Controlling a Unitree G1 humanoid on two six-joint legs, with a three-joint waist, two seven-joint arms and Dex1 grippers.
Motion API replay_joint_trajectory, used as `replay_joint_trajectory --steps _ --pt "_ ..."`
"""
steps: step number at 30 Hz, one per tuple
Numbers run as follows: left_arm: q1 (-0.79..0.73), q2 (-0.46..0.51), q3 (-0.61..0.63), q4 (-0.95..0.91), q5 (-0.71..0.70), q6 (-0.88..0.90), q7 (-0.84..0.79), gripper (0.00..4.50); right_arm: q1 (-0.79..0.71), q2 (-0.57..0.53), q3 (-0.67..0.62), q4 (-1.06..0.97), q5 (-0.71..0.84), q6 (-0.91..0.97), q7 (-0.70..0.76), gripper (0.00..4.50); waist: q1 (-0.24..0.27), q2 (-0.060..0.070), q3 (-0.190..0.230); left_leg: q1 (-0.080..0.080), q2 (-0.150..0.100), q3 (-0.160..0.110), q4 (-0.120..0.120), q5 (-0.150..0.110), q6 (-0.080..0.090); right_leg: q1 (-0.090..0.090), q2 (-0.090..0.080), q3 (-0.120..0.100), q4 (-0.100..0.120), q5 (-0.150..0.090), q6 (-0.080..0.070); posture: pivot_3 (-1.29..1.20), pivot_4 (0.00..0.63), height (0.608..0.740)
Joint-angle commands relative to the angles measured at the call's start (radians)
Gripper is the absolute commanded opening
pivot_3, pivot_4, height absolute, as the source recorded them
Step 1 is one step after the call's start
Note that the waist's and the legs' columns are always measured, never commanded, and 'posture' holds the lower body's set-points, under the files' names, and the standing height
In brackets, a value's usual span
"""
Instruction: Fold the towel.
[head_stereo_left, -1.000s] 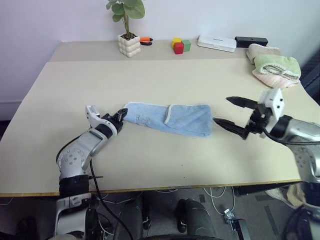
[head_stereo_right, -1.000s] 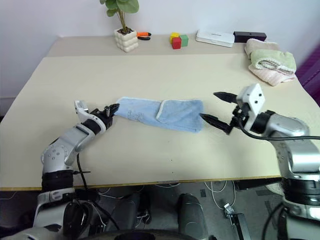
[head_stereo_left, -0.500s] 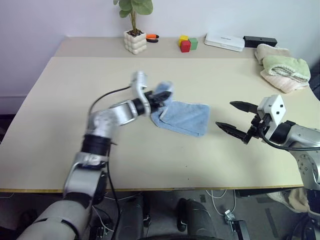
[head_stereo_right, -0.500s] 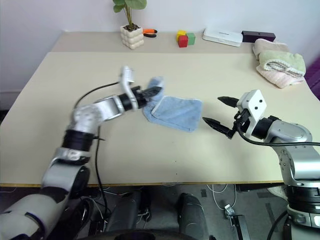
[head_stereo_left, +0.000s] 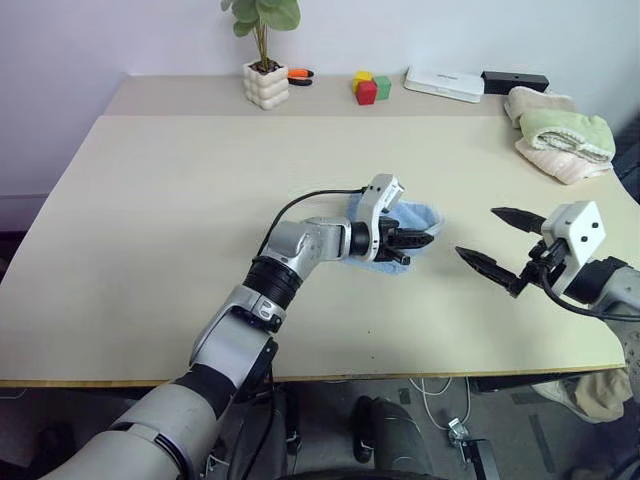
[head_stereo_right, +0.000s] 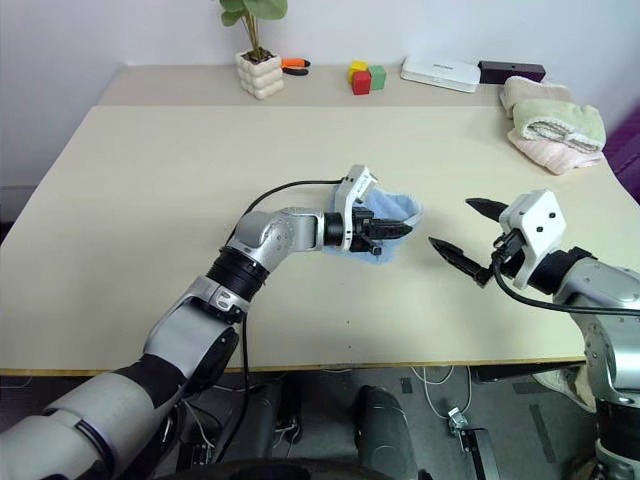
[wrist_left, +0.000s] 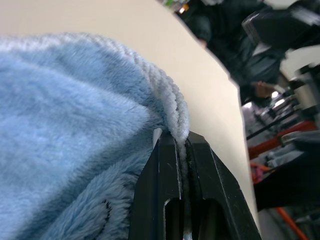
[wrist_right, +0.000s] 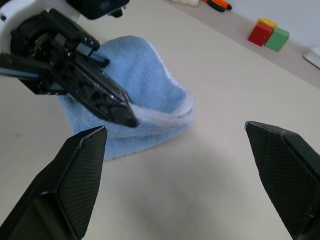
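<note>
Left gripper (head_stereo_left: 422, 241) fingers clench the towel (wrist_right: 135, 107) edge mid-counter (head_stereo_left: 150, 200); right gripper (head_stereo_left: 505, 248) fingers spread wide over bare surface nearby.

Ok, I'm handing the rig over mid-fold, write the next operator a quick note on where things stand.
Left gripper: shut on the pale stitched edge of the towel, carried across over the rest of the cloth.
Right gripper: open, holding nothing, hovering just beside the towel.
Towel: light blue, mid-table, doubled over into a short stack with its held edge facing the right gripper.
Done: the end is brought across.
Left: lay the held edge flat, release, and check that the edges line up.
</note>
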Motion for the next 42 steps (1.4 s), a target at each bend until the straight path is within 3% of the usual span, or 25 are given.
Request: replay_joint_trajectory --steps 1,8,9,20,28,31,33,37,42 --pt "-0.011 -0.017 0.031 0.042 0.051 -0.035 -0.008 1.02 0.002 -0.01 -0.034 -0.049 0.004 0.0 -0.021 4.5 -0.006 0.0 0.0 0.0 0.0 0.0 0.0 0.0 0.0 0.0 0.0 0.0 0.0 0.0 0.0 0.0 0.15 0.74" --pt "0.007 -0.033 0.071 0.007 0.076 -0.019 -0.04 4.41 -0.042 -0.012 0.001 -0.012 -0.011 -0.01 -0.031 4.5 -0.008 0.0 0.0 -0.001 0.0 0.0 0.0 0.0 0.001 0.0 0.0 0.0 0.001 0.0 0.0 0.0 0.15 0.74" --pt "0.014 -0.032 0.078 -0.02 0.066 -0.007 -0.052 4.47 -0.054 -0.014 0.008 -0.004 -0.014 -0.01 -0.03 4.5 -0.008 0.0 0.0 0.0 0.0 0.0 0.0 0.0 0.001 0.0 0.0 0.0 0.001 0.0 0.0 0.0 0.15 0.74" --pt "0.134 0.047 0.043 -0.343 0.085 0.035 -0.112 4.47 -0.157 -0.034 0.038 0.098 -0.064 -0.045 -0.008 4.5 -0.007 0.0 0.0 0.0 0.0 0.0 0.001 0.0 0.001 0.0 0.0 0.0 0.002 0.002 0.004 0.0 0.15 0.74" --pt "0.16 0.091 0.076 -0.458 0.064 0.001 -0.16 4.47 -0.217 -0.002 0.041 0.151 -0.088 -0.072 -0.05 4.5 -0.009 0.001 0.0 0.001 -0.001 0.0 0.001 0.001 0.0 0.001 0.001 0.0 0.004 0.002 0.004 0.0 0.15 0.74" --pt "0.14 0.096 0.158 -0.471 0.02 -0.028 -0.157 4.47 -0.249 0.03 0.036 0.16 -0.082 -0.068 -0.095 4.5 -0.009 0.001 0.0 0.001 -0.001 0.0 0.001 0.003 -0.004 0.001 0.001 0.0 0.004 0.002 0.004 0.0 0.15 0.74" --pt "0.091 0.079 0.266 -0.405 -0.017 -0.029 -0.071 4.47 -0.287 0.076 0.032 0.168 -0.074 -0.035 -0.168 4.5 -0.009 0.001 0.0 0.001 0.0 0.0 0.001 0.004 -0.005 0.001 0.001 0.0 0.005 0.002 0.004 0.0 0.15 0.74" --pt "0.019 0.071 0.424 -0.258 -0.02 -0.156 0.07 4.47 -0.351 0.254 0.052 0.124 -0.044 0.048 -0.359 4.5 -0.01 0.001 -0.001 0.002 -0.001 -0.001 0.003 0.004 -0.005 0.002 0.002 0.0 0.007 0.002 0.004 0.0 0.15 0.74" --pt "0.034 0.047 0.442 -0.207 0.015 -0.243 0.143 2.16 -0.396 0.461 0.093 0.072 -0.017 0.136 -0.549 2.2 -0.008 0.001 -0.001 0.002 -0.002 0.0 0.002 0.006 -0.007 0.001 0.002 0.0 0.009 0.003 0.005 0.0 0.15 0.74"
